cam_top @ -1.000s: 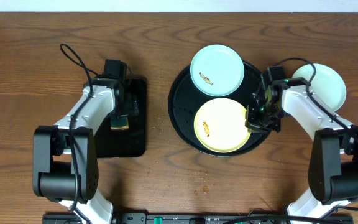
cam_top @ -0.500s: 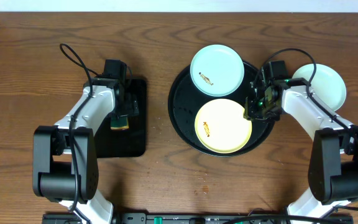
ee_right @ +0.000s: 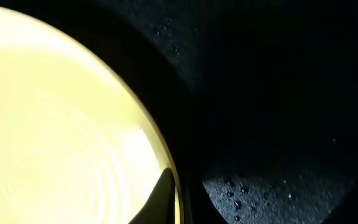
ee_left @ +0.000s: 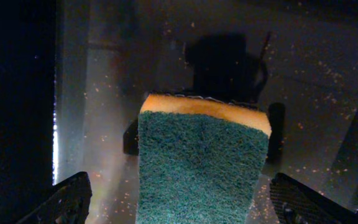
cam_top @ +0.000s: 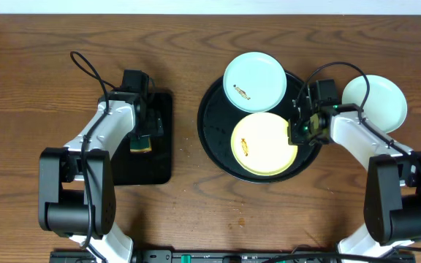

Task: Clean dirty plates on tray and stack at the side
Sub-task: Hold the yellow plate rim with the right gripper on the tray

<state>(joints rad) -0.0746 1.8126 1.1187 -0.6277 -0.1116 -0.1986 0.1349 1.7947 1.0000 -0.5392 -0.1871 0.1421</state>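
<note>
On the wooden counter (cam_top: 196, 36), the round black tray (cam_top: 212, 131) carried a smeared yellow plate (cam_top: 265, 150) and a smeared mint plate (cam_top: 258, 73) overlapping its far rim, while the right gripper (cam_top: 297, 133) sat at the yellow plate's right edge and a second mint plate (cam_top: 382, 106) lay just outside.

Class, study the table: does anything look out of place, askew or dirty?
Yes. The mint plate sits askew, overhanging the round tray's far rim instead of lying inside. It carries a brown smear, as does the yellow plate.
</note>
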